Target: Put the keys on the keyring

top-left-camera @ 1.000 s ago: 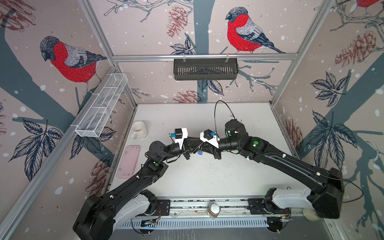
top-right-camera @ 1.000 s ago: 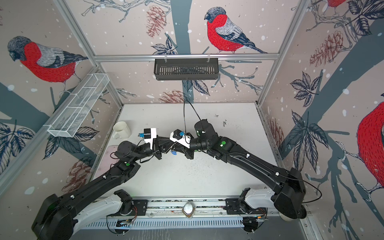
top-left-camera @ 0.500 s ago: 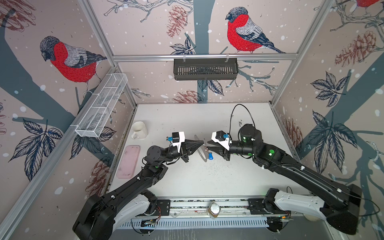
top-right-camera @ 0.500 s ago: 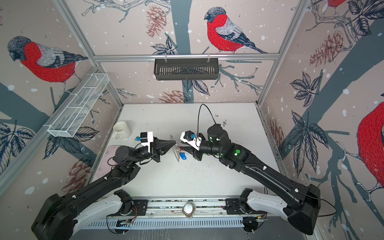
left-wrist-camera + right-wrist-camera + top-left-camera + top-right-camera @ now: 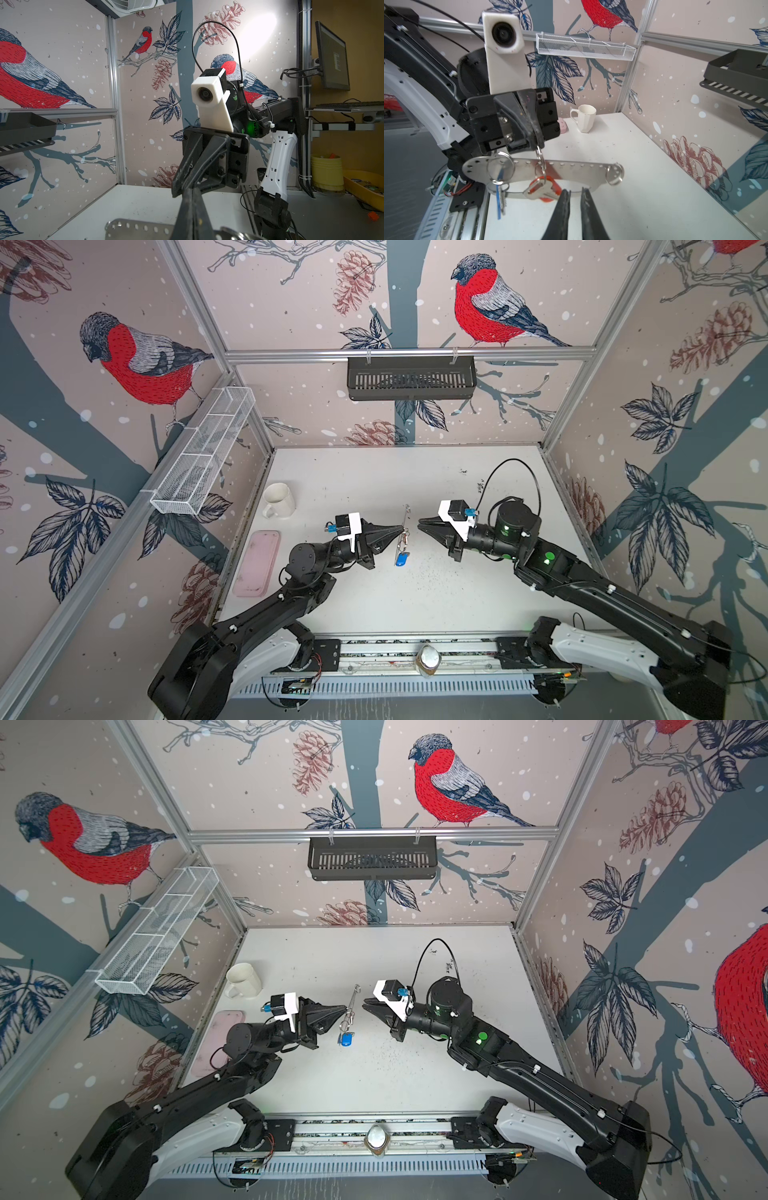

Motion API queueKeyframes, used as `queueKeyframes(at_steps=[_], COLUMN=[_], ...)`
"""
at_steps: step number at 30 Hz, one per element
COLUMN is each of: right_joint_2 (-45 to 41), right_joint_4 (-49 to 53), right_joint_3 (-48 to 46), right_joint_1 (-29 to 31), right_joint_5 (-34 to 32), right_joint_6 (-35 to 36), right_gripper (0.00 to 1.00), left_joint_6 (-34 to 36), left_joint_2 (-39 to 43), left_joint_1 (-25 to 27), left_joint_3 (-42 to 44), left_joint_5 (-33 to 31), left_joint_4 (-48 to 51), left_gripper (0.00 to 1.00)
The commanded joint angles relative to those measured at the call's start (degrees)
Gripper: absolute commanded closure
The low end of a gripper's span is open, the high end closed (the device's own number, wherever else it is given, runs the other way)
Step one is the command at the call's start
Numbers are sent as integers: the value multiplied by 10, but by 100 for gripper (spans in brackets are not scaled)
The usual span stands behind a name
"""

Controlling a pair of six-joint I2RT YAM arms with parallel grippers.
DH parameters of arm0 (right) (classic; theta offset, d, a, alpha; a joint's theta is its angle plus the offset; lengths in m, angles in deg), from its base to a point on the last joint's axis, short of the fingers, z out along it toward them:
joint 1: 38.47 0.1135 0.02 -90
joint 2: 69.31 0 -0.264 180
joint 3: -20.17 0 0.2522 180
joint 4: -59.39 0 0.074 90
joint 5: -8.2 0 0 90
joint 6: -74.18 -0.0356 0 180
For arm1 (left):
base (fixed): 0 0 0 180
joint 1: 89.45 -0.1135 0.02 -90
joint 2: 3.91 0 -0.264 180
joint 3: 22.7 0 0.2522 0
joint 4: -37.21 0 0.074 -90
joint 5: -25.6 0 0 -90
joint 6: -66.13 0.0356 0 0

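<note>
Right end effector (image 5: 420, 524) farther from keyring (image 5: 581, 172)

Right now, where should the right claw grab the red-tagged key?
The blade end, probably. The red-tagged key hangs on a short chain in front of the metal plate, flat side toward the right claw, blade sticking out free nearest its tips. Come straight in from that side and pinch across the blade's edges; the left claw grips the plate above.

Bright, even overhead light left soft shadows on the white bench (image 5: 374, 472). Glare bleached the wall (image 5: 259, 25) in the left wrist view. Frame edges bowed; the nearest fingers (image 5: 562, 216) blurred.
</note>
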Motion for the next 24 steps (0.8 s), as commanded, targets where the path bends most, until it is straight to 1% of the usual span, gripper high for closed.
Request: queueKeyframes(at_steps=[1,8,16,24], right_joint_2=[5,7,17,32], right_joint_4=[-48,-72,-85,-84], right_joint_3=[-1,-19,-20,-6], right_joint_1=[3,10,16,16], right_joint_5=[42,91,89,82], right_joint_6=[-21,-29,-36,-32], right_gripper=[85,84,83,83], left_joint_6=[-2,-1,-8,-8], left_joint_2=[-6,-22,-29,-16], left_joint_1=[-1,-1,-1,-1], left_joint_3=[4,10,5,6], left_joint_5=[0,-4,3,9], left_joint_4=[-75,-110,-120,-115], left_gripper=[100,100,100,100])
